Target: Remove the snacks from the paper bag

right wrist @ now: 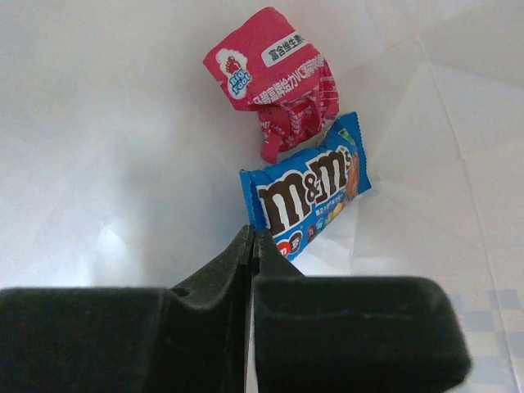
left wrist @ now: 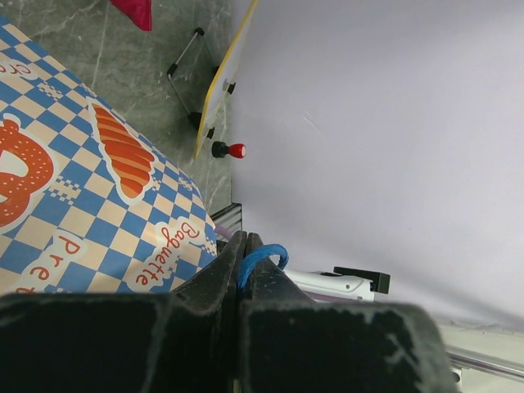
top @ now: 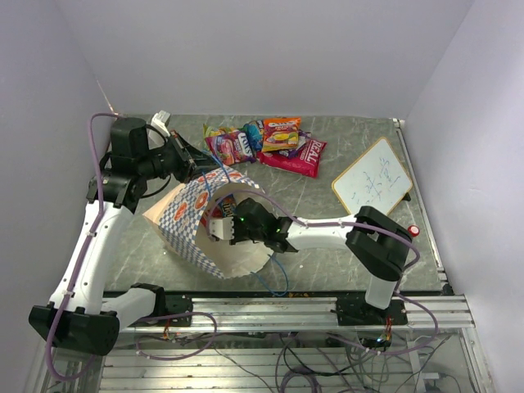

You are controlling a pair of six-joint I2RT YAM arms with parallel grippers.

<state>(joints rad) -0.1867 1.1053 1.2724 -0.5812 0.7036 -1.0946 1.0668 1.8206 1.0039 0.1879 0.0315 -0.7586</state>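
Left tool (left wrist: 244, 242) and right tool (right wrist: 250, 238), jaws of both pressed together.

- paper bag (top: 184, 214): cream, with a blue-and-white checkered band, orange bread drawings and red lettering; white inside.
- cord handle (left wrist: 262, 255): bright blue.
- M&M's packet (right wrist: 307, 196): blue, with brown letters edged in white.
- crumpled packet (right wrist: 274, 78): red, with a white label (small dark print).
- flat bag (top: 301, 155), far side: crimson, white lettering.
- pouch (top: 281, 133), at its left: orange and purple.
- table (top: 344, 205): grey-green, marbled with pale veins.
- whiteboard (top: 372, 176), right: white, yellow-edged.
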